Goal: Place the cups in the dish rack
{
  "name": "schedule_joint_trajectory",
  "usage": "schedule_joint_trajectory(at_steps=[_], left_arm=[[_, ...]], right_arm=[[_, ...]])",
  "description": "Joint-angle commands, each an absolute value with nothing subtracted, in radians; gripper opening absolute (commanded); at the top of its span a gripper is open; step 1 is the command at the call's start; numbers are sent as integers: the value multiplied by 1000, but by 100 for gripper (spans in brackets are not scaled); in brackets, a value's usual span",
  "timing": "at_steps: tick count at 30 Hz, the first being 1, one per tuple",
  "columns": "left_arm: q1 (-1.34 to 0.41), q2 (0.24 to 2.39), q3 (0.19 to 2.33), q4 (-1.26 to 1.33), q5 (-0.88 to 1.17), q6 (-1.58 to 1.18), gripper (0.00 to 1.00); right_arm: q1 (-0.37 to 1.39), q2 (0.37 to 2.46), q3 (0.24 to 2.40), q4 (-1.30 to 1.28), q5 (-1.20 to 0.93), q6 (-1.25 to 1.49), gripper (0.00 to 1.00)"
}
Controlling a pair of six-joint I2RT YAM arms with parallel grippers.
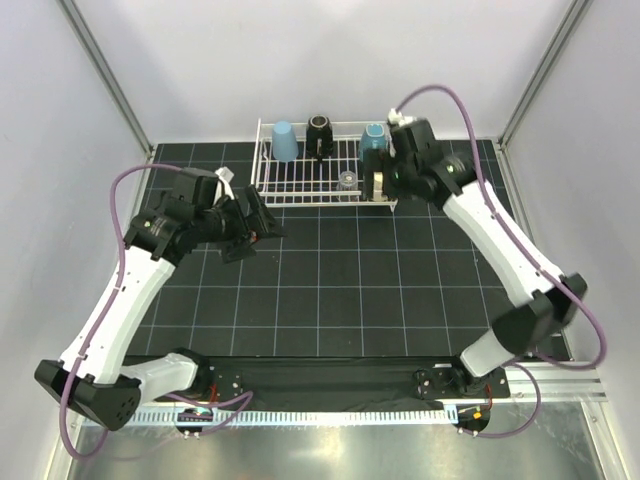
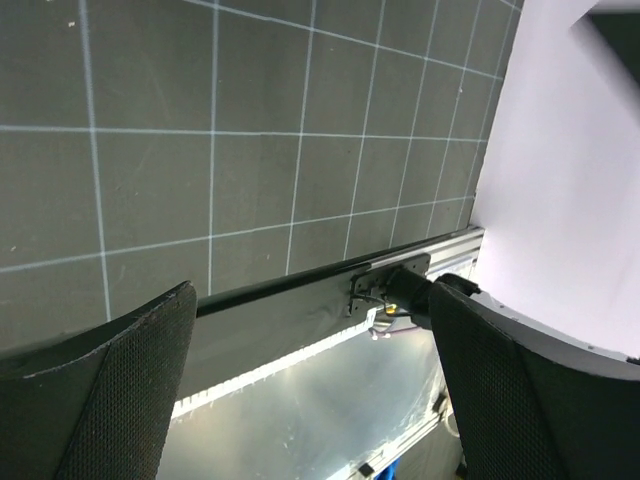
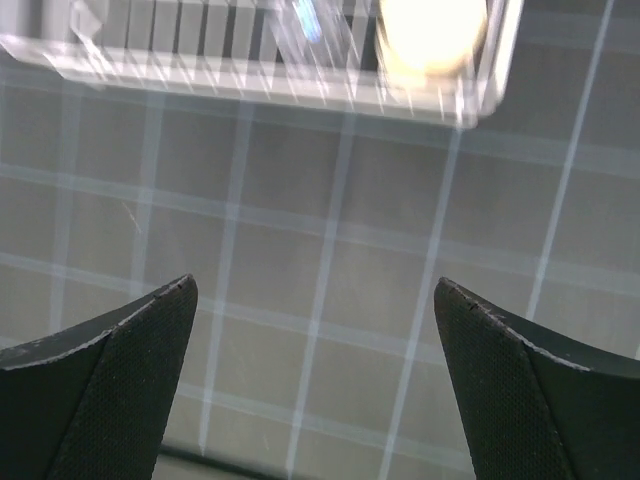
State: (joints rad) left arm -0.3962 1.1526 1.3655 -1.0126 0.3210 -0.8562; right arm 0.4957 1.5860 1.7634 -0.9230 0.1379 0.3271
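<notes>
Black gridded tabletop [image 1: 330,290] fills the overhead view. Your two white-linked arms are the next biggest things: left arm [image 1: 110,310] bent inward over the left half, right arm [image 1: 500,240] reaching to the far right of centre. The white wire rectangular dish rack [image 1: 300,186] sits at the far edge, centred. It holds a light blue tumbler [image 1: 285,141] at the far left and a teal handled mug [image 1: 373,141] at the far right. A black cup [image 1: 320,133] stands between them at the back, and a tiny clear glass [image 1: 347,181] sits near the front rail. Your right claw [image 1: 378,188] hangs over the rack's near right corner. On the right wrist view the right claw [image 3: 315,290] is spread wide with nothing between its fingers. Gridded tabletop lies below it and the rack [image 3: 250,80] is blurred along the top. A pale cream-toned round cup [image 3: 432,35], too blurred to read further, sits in that end corner. Your left claw [image 1: 268,226] is over bare tabletop, apart from the rack's front left corner. On the left wrist view the left claw [image 2: 310,295] is likewise spread and empty, looking across the grid at the near metal rail [image 2: 400,275].
</notes>
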Motion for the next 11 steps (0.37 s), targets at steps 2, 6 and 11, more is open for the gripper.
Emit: schedule_joint_trajectory(at_steps=[2,6,11], left_arm=[[-436,1169,1353,-864,316,-816,94],[-475,1160,1316,-798,321,-815,95],[-497,1073,1192,-649,402,-870,95]], right_arm=[[500,1332,1454,-870,152,417,100],[500,1038,1151,-703,164,511,100],[500,679,775,-552,163,673,100]])
